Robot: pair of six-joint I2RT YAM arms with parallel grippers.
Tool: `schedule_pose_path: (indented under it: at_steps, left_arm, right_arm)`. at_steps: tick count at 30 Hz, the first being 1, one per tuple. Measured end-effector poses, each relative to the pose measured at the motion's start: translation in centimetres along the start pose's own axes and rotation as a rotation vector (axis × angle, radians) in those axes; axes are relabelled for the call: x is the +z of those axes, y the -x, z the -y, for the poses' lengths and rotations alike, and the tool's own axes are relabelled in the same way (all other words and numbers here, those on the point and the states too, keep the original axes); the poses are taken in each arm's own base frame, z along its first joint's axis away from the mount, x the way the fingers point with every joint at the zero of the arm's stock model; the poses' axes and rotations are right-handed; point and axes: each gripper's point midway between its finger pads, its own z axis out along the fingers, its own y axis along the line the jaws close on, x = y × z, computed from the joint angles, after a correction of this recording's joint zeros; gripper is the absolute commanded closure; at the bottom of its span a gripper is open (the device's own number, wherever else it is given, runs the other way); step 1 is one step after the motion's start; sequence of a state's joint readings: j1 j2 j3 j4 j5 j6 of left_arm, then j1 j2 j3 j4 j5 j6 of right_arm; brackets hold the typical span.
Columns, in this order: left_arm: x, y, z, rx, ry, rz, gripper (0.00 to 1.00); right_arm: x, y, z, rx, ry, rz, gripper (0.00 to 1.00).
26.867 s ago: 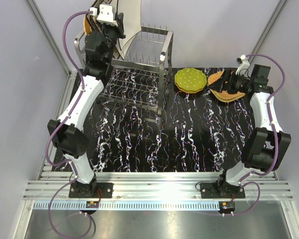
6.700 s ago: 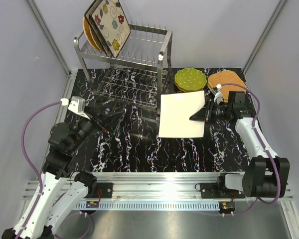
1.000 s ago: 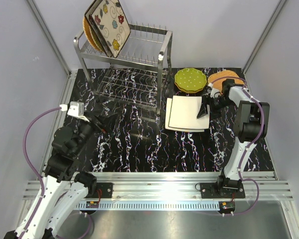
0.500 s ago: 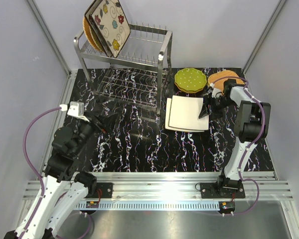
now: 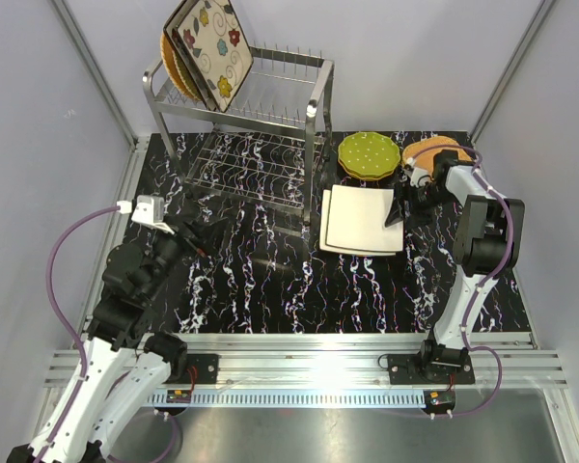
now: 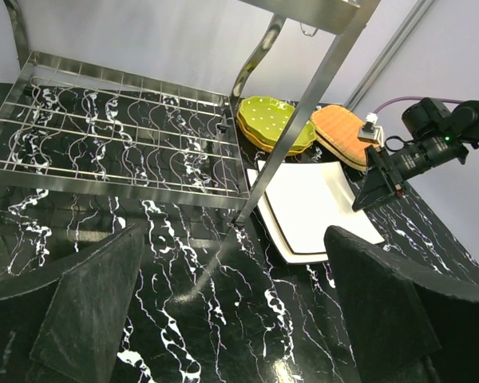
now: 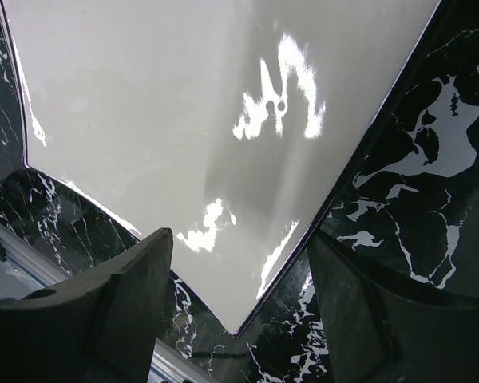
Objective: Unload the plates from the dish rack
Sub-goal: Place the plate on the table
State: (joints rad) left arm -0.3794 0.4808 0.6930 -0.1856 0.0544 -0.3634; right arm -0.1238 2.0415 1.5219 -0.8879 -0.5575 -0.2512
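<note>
Top external view, entry: the tall two-tier steel wire dish rack stands at the far left of the black white-veined table. On its top tier, leaning among the prongs, are two square cream plates with coloured flowers and, behind them, an orange-tan woven wicker plate. Already on the table, right of the rack, are a small stack of round green dotted plates, a second wicker plate beside them, and two square cream plates stacked underside up just in front of the green ones.

Right gripper: at the right-hand edge of the upturned stack. The right wrist view shows its jaws apart, straddling a corner of the top plate and pinching nothing.

Left gripper: jaws fully spread, empty, hovering over the table in front of the rack.

Judgement: the step in hand is pushing the top plate left to square it on the one below; next comes clearing the right arm.
- Draw it straight back along the fingers' own line, away from the corner.
- Rise only once the tips are clear, or a finger may catch the rim and skew the stack.
- Mind the wicker plate close beside the wrist.
- Then send the left arm to the front flowered plate. Take its upper edge and lift straight up past the prongs before you swing out.
</note>
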Motion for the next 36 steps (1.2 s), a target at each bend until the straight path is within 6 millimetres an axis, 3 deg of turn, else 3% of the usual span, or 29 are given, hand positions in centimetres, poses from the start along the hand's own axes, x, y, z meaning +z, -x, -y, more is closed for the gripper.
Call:
schedule_pose_path:
  at_steps: [11, 17, 25, 30, 36]
  left_arm:
    - [0.7, -0.1, -0.6, -0.001, 0.038, -0.017, 0.01]
    - [0.8, 1.3, -0.7, -0.003, 0.065, 0.012, 0.01]
    - [1.3, 3.8, -0.6, -0.004, 0.101, 0.031, 0.01]
    - [2.0, 4.4, -0.6, -0.004, 0.114, 0.027, 0.01]
    - [3.4, 5.9, -0.3, -0.007, 0.128, 0.021, 0.01]
  right_arm:
    - [0.8, -0.1, -1.2, -0.039, -0.007, -0.02, 0.24]
    - [1.3, 0.0, -2.1, -0.066, -0.002, -0.028, 0.24]
    - [1.2, 0.2, -1.7, -0.089, -0.028, -0.027, 0.23]
    - [0.6, 0.5, -1.4, -0.115, -0.058, -0.015, 0.22]
    - [-1.6, 1.4, -2.1, -0.165, -0.082, 0.041, 0.22]
